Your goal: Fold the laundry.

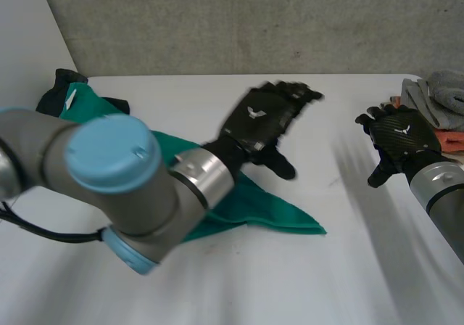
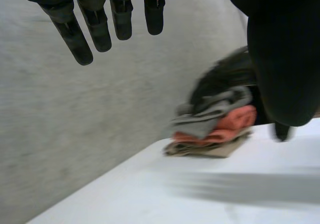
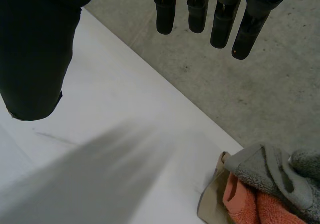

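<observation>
A green cloth lies crumpled on the white table, running from the back left towards the middle. My left hand hovers over its right part, open and holding nothing. In the left wrist view its fingers are straight and its thumb stands apart from them. At the table's right side my right hand is open and empty too, away from the green cloth. The right wrist view shows straight fingers and a spread thumb above bare table.
A stack of folded cloths, grey on orange on tan, sits at the back right corner beside my right hand; it is also the stack and the stack. A dark garment lies at the back left. A grey wall runs behind the table.
</observation>
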